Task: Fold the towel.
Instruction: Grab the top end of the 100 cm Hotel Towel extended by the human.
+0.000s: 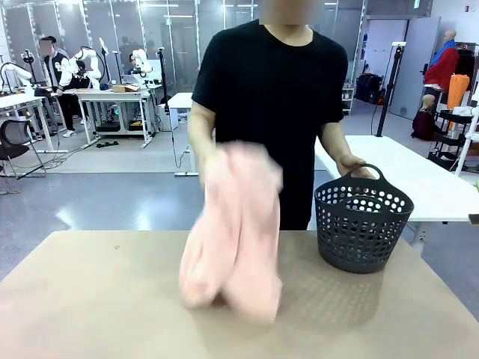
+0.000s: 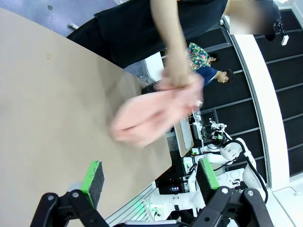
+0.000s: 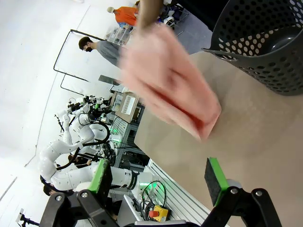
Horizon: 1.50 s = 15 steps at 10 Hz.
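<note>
Worktop (image 1: pixel 90 299) in the foreground, with a person standing behind its far edge. Towel (image 1: pixel 232 232) hanging from one hand (image 2: pixel 179 85) over the worktop's middle, its lower end at or just above the surface. Basket (image 1: pixel 363 224) standing on the worktop to the towel's right, near the far edge. The person's other hand (image 1: pixel 352 166) rests on its handle.

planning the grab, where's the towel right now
In the front view the towel hangs bunched from the person's hand over the table, near its middle, just left of the dark basket.
</note>
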Each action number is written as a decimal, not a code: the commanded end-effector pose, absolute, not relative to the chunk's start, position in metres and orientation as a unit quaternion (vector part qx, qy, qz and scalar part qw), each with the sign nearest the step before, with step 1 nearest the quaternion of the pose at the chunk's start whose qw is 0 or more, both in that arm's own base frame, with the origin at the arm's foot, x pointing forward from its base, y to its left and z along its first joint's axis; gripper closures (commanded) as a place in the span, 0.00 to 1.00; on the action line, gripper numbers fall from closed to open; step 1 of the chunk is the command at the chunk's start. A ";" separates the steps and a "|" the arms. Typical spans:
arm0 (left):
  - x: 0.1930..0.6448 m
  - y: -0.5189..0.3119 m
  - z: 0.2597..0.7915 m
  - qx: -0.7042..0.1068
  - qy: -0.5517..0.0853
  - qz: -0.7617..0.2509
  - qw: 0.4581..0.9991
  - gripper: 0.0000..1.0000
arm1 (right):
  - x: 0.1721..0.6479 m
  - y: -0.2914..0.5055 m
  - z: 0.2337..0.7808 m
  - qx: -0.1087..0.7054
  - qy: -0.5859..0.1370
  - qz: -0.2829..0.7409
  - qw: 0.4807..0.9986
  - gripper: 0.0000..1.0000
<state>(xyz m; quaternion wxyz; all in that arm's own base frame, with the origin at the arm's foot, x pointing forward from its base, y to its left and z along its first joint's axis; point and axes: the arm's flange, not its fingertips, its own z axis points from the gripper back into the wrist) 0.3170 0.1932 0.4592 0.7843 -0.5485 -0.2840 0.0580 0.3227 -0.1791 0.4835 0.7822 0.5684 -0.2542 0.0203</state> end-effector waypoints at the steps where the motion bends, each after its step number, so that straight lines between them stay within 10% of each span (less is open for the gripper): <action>1: 0.317 0.194 0.460 -0.552 -0.285 0.052 0.782 0.00 | 0.324 -0.179 0.484 0.573 -0.258 0.023 0.778 0.00; 15: 0.317 0.194 0.460 -0.552 -0.285 0.052 0.782 0.00 | 0.324 -0.179 0.484 0.573 -0.258 0.023 0.778 0.00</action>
